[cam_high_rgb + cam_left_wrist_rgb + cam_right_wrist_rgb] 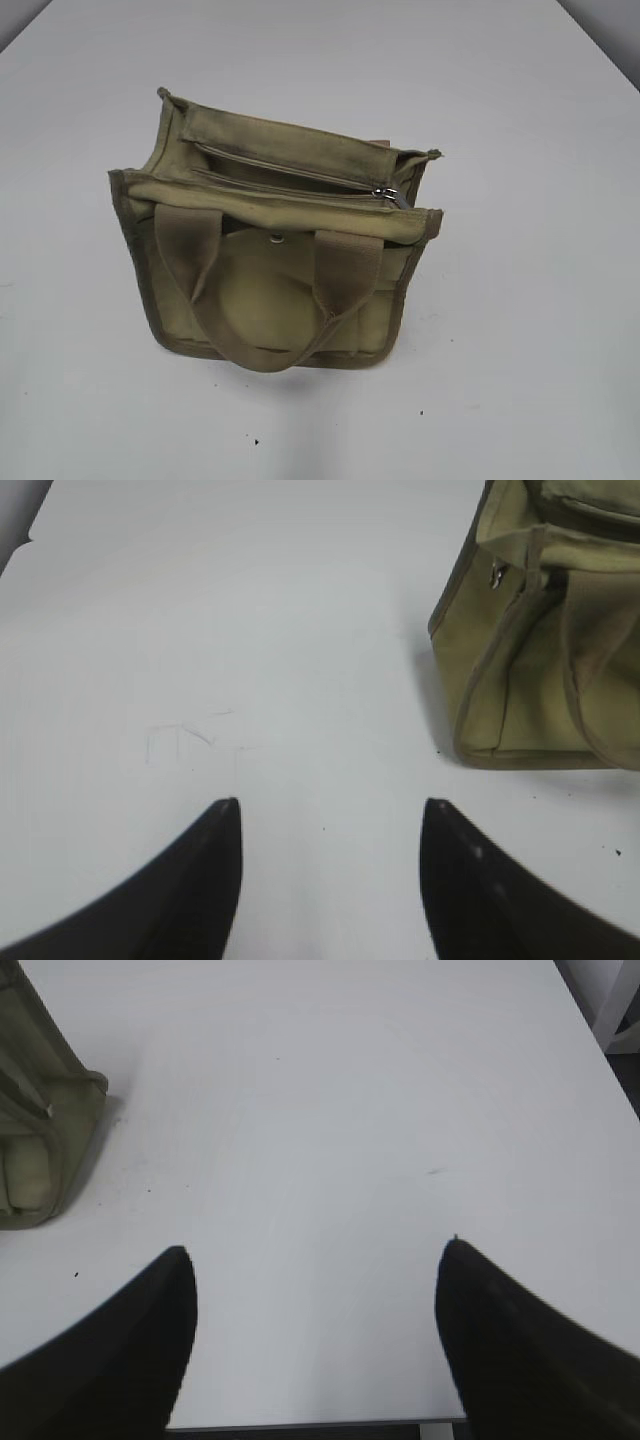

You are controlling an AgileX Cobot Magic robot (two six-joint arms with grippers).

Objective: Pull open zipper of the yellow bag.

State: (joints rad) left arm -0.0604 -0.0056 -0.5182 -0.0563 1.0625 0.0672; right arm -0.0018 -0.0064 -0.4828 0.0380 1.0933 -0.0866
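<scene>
Both claws, left (330,815) and right (315,1260), hang open, empty, beside the bag (275,260) mid-bench (530,330). Its zipper (290,185) pull (386,194) is small; unbraced, the light bag would likely slide or tip.

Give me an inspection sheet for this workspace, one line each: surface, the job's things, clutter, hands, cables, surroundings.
Surface: white table, a few dark specks and faint scuff marks.
Job's things: yellow bag stands mid-table, near handle drooped over its front. Zipper runs along the top; its silver pull tab sits at the end on the exterior view's right. Whether it is partly open is hard to tell.
Clutter: nothing seen.
Hands: left hand open, over bare table beside the bag, holding nothing. Right hand open wide, over bare table on the bag's other side, holding nothing.
Cables: nothing seen.
Surroundings: darker floor past the table's far corners; a white leg-like shape beyond the table edge.
</scene>
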